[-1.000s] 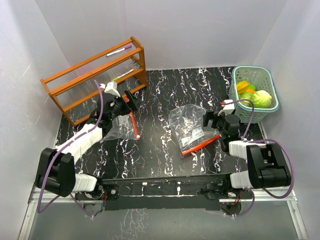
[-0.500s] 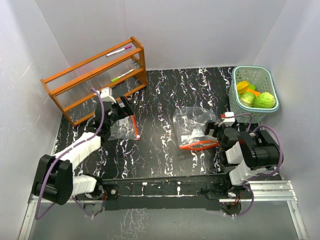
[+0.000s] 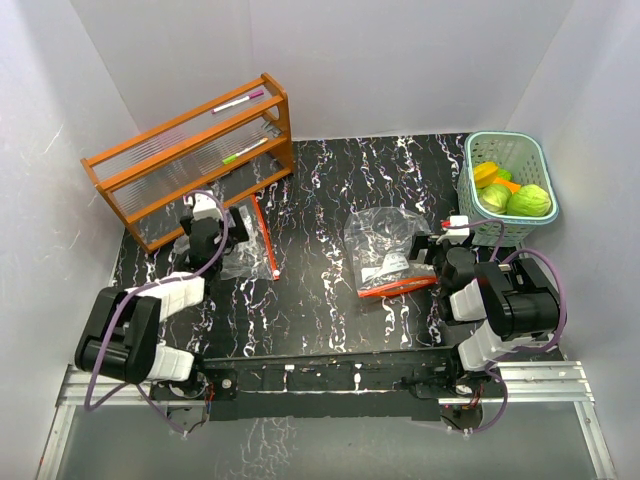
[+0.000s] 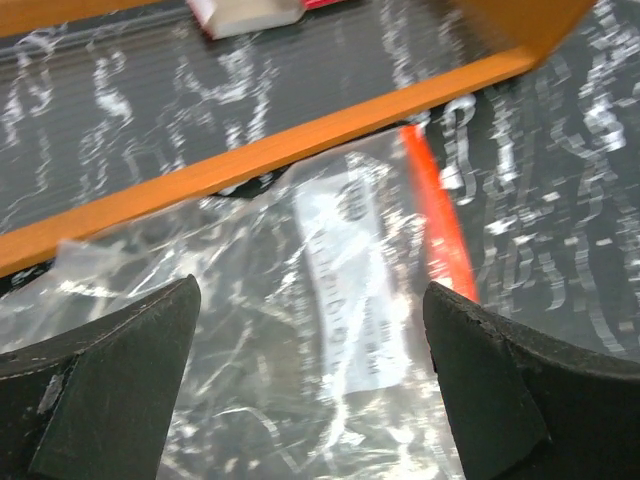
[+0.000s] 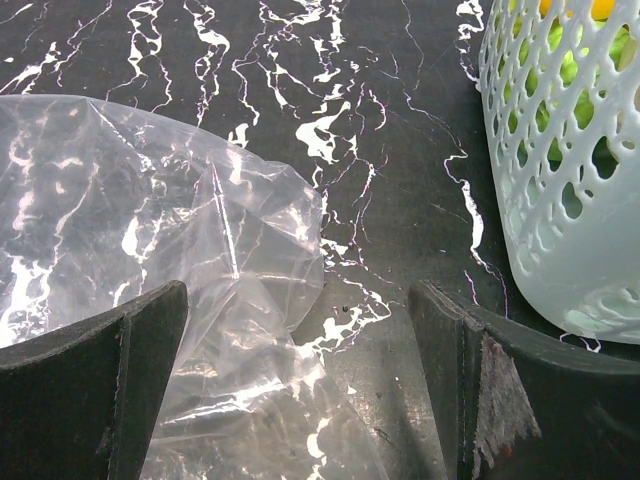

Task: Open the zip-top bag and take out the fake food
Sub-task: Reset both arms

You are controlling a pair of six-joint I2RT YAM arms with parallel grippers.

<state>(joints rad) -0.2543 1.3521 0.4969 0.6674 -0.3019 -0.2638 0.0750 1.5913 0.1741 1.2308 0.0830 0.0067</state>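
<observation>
- Two grippers stood open near the front of the table (image 3: 320, 200). The left gripper (image 4: 310, 290) had its jaws spread wide above a bag and held nothing. The right gripper (image 5: 297, 290) gaped the same way, with nothing between its fingers.
- Below the left gripper lay the left bag (image 4: 230, 280), clear plastic spread flat on the table, with a red zip strip (image 4: 440, 230) along one side. Its far edge reached the foot of the rack.
- A white label (image 4: 350, 260) on that bag carried dark print, too blurred to read.
- Just ahead of the right gripper lay the right bag (image 5: 150, 220), clear and crumpled. Seen from above, its own red strip (image 3: 397, 288) ran along the near edge. A white patch showed through the plastic, with any print too small to make out.
- Farther back on the right stood the pale-teal slotted basket (image 3: 506, 137), apart from both bags. All the fake food (image 3: 525, 200) sat in it: a pale-green cabbage-like ball, another green piece, and yellow and orange pieces behind.
- In the right wrist view the frame cut the basket off, and only scraps of green and yellow showed through its holes.
- Farthest left stood the orange wooden rack (image 3: 190, 150) with ribbed clear panels. It held a pink-and-white pen (image 3: 238, 102) on top and a green pen (image 3: 240, 155) lower down.
</observation>
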